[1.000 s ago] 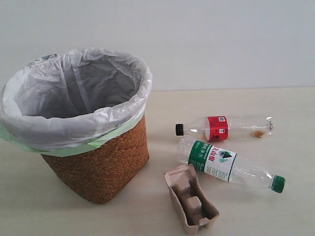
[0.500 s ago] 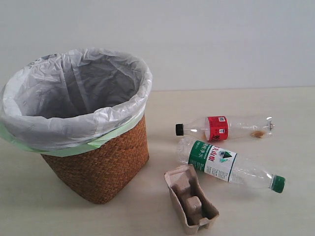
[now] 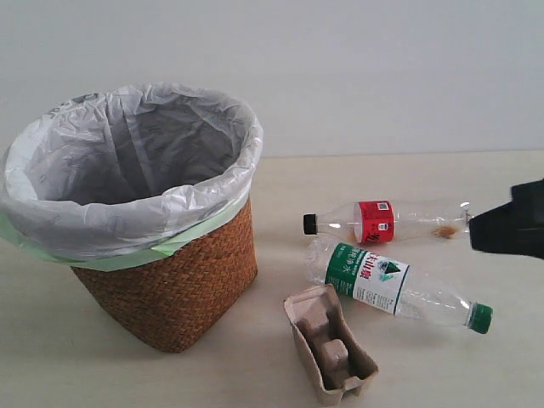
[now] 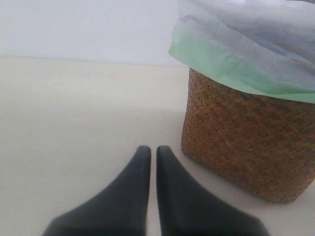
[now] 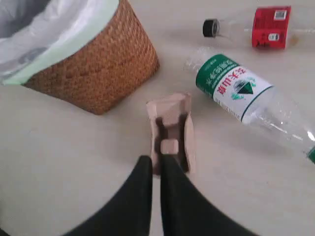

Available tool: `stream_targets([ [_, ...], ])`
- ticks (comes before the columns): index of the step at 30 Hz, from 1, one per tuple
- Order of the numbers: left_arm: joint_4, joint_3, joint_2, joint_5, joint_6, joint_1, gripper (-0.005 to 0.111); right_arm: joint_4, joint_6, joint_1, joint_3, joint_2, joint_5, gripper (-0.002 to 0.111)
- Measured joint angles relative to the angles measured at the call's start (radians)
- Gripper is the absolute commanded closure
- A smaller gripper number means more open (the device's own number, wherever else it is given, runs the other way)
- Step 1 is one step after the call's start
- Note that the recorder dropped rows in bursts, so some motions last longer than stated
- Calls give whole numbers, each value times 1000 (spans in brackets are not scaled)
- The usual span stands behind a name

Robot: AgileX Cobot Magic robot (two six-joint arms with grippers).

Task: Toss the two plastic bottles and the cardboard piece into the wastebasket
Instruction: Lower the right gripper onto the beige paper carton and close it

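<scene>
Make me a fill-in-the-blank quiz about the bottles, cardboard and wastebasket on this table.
The slimmer bottle has a ____ cap.
The larger bottle has a ____ cap.
The wastebasket is lined with a ____ bag.
The cardboard piece lies nearest the ____ bottle.
Missing words: black; green; white; larger.

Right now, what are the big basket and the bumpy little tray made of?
The wastebasket looks like woven wicker or straw: brown, matte, with a criss-cross weave. Its liner seems thin plastic film, white with a pale green edge, crinkled and slightly shiny. The cardboard piece looks like moulded paper pulp: beige, dull, with soft pressed bumps and hollows.
</scene>
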Motion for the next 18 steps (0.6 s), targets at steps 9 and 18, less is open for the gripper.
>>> stream_targets([
  [9,0,0,0,0,0,0,103,2,-72,18,-7,228,12,62],
  [18,0,0,0,0,0,0,103,-63,-23,257,-97,418,-60,53],
])
